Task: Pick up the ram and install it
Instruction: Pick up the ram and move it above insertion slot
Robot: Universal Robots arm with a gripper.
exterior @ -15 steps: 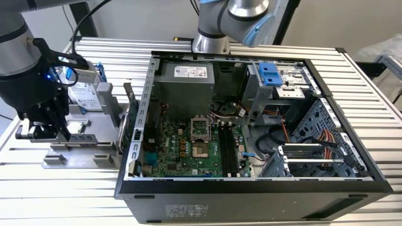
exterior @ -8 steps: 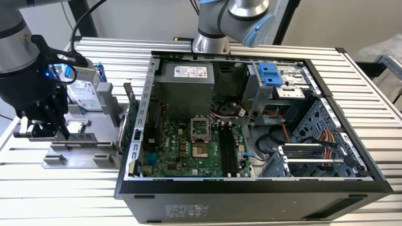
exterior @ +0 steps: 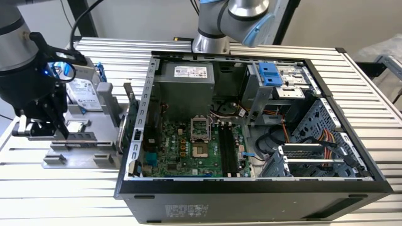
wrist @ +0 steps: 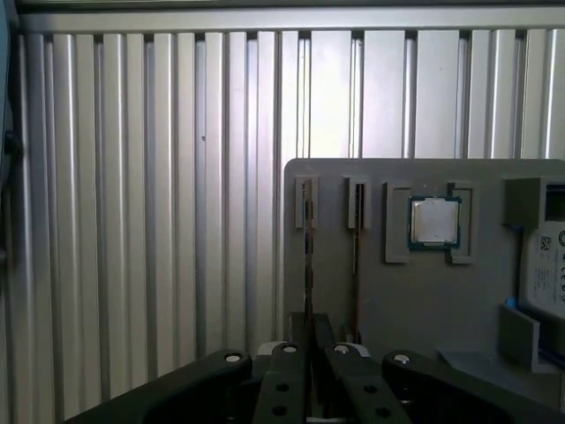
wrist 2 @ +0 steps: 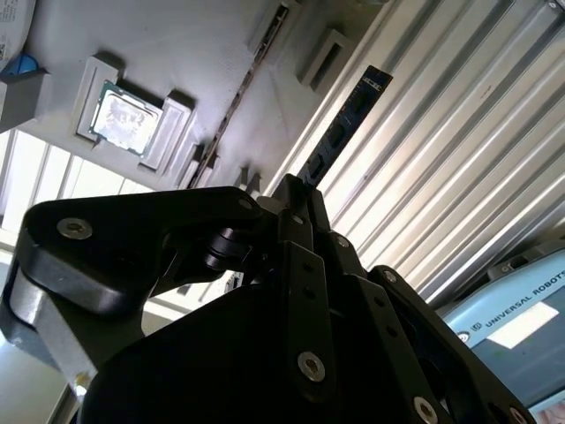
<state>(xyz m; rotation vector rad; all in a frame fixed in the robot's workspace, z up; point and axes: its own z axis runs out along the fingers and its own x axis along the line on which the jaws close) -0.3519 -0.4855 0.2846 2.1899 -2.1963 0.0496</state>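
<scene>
At the exterior view's left, the arm (exterior: 25, 70) hangs its wrist straight down over the left end of a grey parts holder (exterior: 75, 157). The holder sits on the ribbed aluminium bench (exterior: 63, 188) just beside the open computer case (exterior: 251, 188). In both wrist views the black fingers (wrist: 284, 380) are pinched together on the ram (wrist: 307, 265). The ram is held in the air above the holder's empty outermost slot, next to the bare bench ribs. In the second wrist view it (wrist 2: 349, 119) runs out past the fingertips as a long dark strip. Its lower edge is lifted clear of the slot. A square processor (wrist: 433, 221) lies in its pocket farther along the holder, and a hard drive (exterior: 84, 94) stands at the holder's far side. Inside the case, well apart to the right, the motherboard's long dark memory slots (exterior: 227, 150) run near to far.
</scene>
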